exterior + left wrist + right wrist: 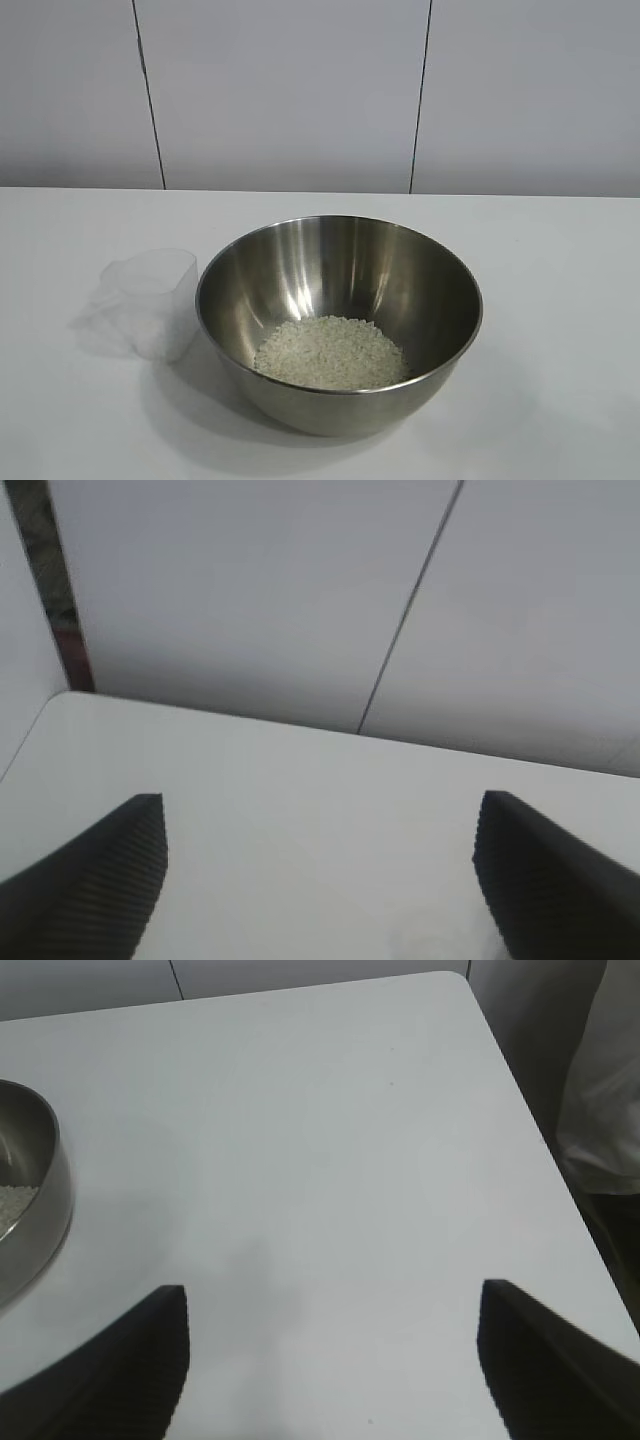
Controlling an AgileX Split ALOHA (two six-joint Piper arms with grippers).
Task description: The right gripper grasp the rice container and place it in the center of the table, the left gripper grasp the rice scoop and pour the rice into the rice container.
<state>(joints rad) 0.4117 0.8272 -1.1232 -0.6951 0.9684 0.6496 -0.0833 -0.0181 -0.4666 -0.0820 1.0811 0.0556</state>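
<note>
Landmark: the rice container (339, 322), a wide shiny steel bowl, stands upright on the white surface (560, 300), about mid-way across it in the exterior view.

Rice: a heap of white grains (330, 352) lies in the bottom of the container. I see no grains on the surface around it.

Rice scoop: the clear plastic cup (150, 303) stands upright on the surface just beside the container, on my left-arm side. It appears empty, though its clear wall makes that hard to confirm.

My left hand (320, 880): released, fingers spread wide, nothing between them. Its own camera shows mostly bare surface and the back wall; the clear scoop appears faintly at the bottom edge.

My right hand (330, 1360): released, fingers spread wide, grasping nothing. It sits off to the container's right-arm side, with the container's rim (45, 1160) at the edge of its view.

Bystander: a pale garment (605, 1090) shows past the surface corner in the right wrist view.

Done, in my judgement: container placed, rice poured in, scoop set down.

Left, in my judgement: nothing of substance; both arms parked clear.
</note>
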